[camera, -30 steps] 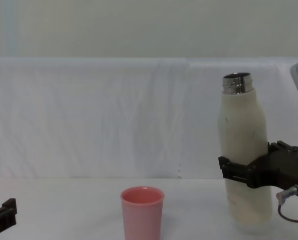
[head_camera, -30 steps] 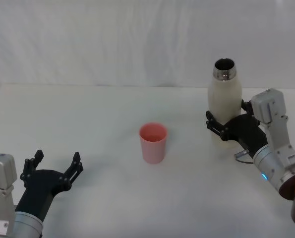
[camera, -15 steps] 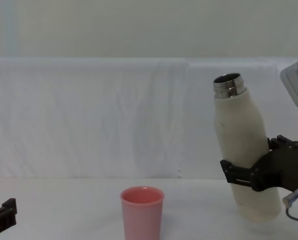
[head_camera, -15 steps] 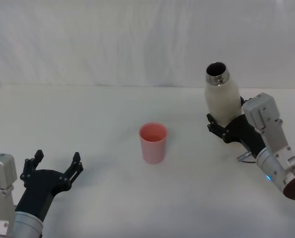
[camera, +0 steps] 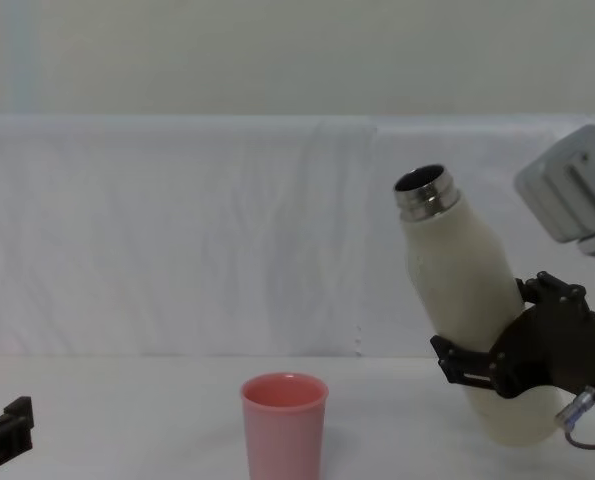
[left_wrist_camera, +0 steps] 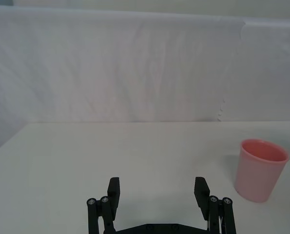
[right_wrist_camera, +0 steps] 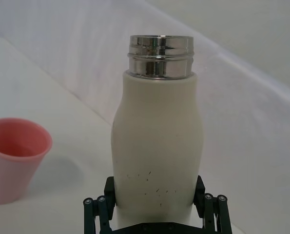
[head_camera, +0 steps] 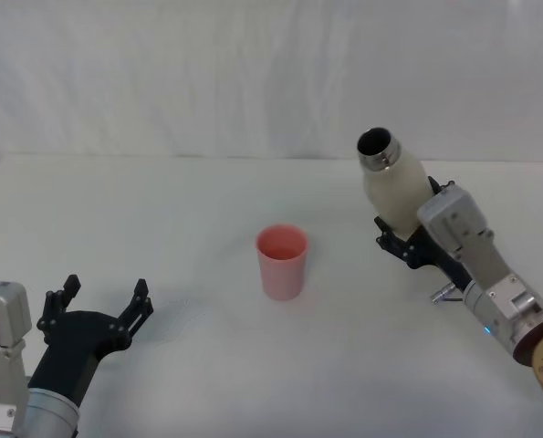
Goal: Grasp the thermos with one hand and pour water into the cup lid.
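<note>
Thermos tipping toward the cup, no water out yet.

Head view: the right gripper [head_camera: 408,239], clamped on the thermos [head_camera: 391,187], has leaned it further left. Chest view: its mouth remains right of the cup lid [camera: 284,424]. Left wrist view: the left gripper [left_wrist_camera: 158,190] idles, jaws spread, near left.

The head view looks down across the table [head_camera: 207,301]; the chest view looks level from table height. Each wrist view sits close behind its fingers. All four share the cup [head_camera: 282,262], probably mid-table.
</note>
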`<state>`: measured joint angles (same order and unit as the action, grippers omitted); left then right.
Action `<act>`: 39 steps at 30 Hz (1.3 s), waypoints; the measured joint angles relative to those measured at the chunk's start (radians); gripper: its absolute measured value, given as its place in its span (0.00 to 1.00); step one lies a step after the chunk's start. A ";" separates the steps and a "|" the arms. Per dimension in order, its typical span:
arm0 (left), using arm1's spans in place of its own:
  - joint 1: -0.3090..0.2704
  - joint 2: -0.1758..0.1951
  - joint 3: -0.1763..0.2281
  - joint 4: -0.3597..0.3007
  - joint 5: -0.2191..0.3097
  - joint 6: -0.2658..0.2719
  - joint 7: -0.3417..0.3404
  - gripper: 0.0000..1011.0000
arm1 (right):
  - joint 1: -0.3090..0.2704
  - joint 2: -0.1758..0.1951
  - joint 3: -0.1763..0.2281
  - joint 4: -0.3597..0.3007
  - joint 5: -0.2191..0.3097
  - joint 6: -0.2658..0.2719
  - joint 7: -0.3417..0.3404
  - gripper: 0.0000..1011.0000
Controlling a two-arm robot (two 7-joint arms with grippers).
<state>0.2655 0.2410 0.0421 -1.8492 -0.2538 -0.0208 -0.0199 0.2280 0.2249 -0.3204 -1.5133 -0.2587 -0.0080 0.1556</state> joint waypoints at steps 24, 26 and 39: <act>0.000 0.000 0.000 0.000 0.000 0.000 0.000 0.99 | 0.080 0.000 -0.065 0.095 -0.184 -0.005 -0.023 0.94; 0.000 0.000 0.000 0.000 0.000 0.000 0.000 0.99 | 0.089 0.000 -0.072 0.105 -0.200 -0.005 -0.026 0.94; 0.000 0.000 0.000 0.000 0.000 0.000 0.000 0.99 | 0.124 0.001 -0.107 0.144 -0.267 -0.007 -0.034 0.94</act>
<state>0.2655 0.2410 0.0421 -1.8492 -0.2538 -0.0208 -0.0199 0.3522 0.2258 -0.4273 -1.3690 -0.5252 -0.0145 0.1216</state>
